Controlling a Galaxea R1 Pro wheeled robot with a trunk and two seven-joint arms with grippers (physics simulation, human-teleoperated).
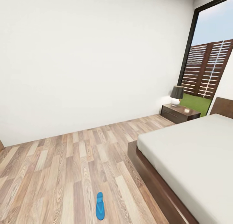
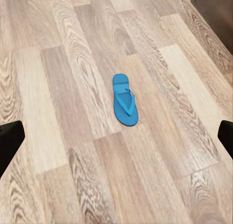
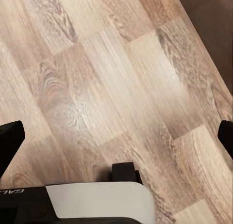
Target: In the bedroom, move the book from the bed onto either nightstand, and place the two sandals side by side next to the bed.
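One bright blue sandal lies flat on the wood-plank floor, a short way out from the bed's dark frame. The same sandal shows in the left wrist view, well ahead of my open left gripper, whose black fingertips stand wide apart at the frame's edges. The bed has a plain pale grey mattress, and the book is not visible on the part I see. The nightstand stands by the headboard, near the window. My right gripper is open over bare floor, with nothing between its fingers.
A lamp with a dark shade and a small white object stand on the nightstand. A tall dark-framed window rises behind it. The robot's own base shows in the right wrist view. Open floor stretches left of the bed.
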